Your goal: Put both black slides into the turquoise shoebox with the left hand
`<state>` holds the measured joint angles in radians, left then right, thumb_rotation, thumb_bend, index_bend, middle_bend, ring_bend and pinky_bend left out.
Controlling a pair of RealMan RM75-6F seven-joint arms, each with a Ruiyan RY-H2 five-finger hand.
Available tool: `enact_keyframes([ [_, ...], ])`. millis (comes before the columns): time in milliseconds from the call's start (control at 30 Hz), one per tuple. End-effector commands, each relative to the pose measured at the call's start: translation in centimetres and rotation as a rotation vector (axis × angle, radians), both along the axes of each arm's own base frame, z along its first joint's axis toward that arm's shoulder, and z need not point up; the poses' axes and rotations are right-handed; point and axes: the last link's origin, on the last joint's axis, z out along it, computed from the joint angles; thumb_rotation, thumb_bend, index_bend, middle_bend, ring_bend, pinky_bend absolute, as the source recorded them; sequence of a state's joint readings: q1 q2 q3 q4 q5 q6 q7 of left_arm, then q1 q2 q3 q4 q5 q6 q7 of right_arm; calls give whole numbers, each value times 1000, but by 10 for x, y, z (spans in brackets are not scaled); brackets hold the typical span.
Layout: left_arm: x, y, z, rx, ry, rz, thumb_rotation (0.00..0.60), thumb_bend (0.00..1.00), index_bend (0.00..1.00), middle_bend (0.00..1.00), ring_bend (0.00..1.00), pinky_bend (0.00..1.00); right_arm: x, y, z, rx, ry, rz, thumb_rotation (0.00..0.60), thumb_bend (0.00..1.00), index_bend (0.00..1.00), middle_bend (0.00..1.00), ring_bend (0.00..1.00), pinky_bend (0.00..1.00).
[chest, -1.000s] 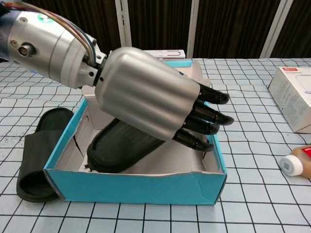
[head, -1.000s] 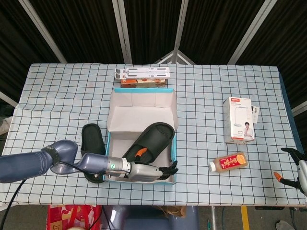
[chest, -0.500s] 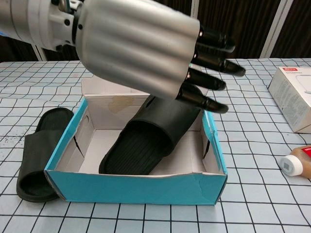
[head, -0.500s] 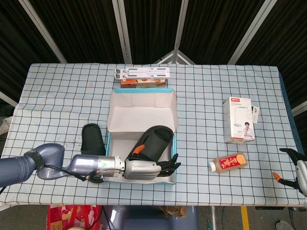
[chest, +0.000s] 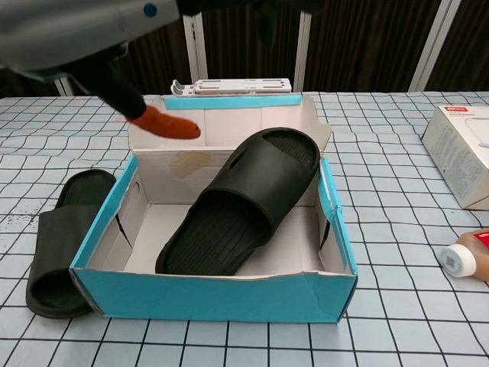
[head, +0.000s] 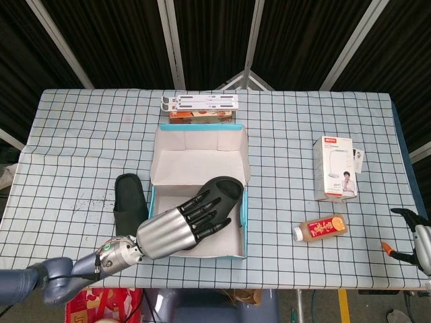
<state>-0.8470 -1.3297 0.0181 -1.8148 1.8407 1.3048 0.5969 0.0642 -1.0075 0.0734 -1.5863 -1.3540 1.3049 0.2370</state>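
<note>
One black slide (chest: 241,200) lies slanted in the turquoise shoebox (chest: 214,294), its toe propped on the right wall; the head view shows this slide (head: 227,189) partly behind my left hand. The second slide (head: 129,201) lies on the table just left of the box, and the chest view shows that slide (chest: 59,241) too. My left hand (head: 180,226) hovers above the box with its fingers spread and holds nothing. In the chest view the left hand (chest: 99,34) fills the top left, thumb tip orange. My right hand (head: 417,243) shows at the far right edge, fingers apart.
A white stand on an orange packet (head: 200,108) lies behind the box. A white carton (head: 335,167) stands at the right, with a small orange bottle (head: 322,227) lying in front of it. The box lid (head: 199,138) stands up at the back.
My left hand has let go of the slide and risen well above the box, fingers spreading. The slide now rests in the box, toe on the right wall.
</note>
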Motion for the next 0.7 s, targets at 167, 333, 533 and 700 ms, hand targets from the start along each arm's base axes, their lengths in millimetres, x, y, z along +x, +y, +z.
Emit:
enact_keyframes([
  [167, -45, -20, -9, -17, 100, 292, 600, 218, 125, 295, 109, 158, 0, 0, 0, 0, 0, -1, 600, 232, 259, 253, 261, 271],
  [333, -62, -21, -1, 53, 153, 421, 600, 218, 118, 296, 109, 158, -1, 0, 1, -4, -4, -3, 600, 233, 259, 252, 261, 271],
  [533, -86, -27, 12, 51, 97, 576, 569, 218, 88, 295, 109, 158, -1, 0, 2, -7, -8, 0, 600, 233, 259, 252, 261, 271],
  [700, -110, -35, 23, 69, 13, 693, 561, 218, 92, 294, 108, 158, -1, 0, 2, -3, -9, 1, 600, 234, 259, 253, 261, 271],
])
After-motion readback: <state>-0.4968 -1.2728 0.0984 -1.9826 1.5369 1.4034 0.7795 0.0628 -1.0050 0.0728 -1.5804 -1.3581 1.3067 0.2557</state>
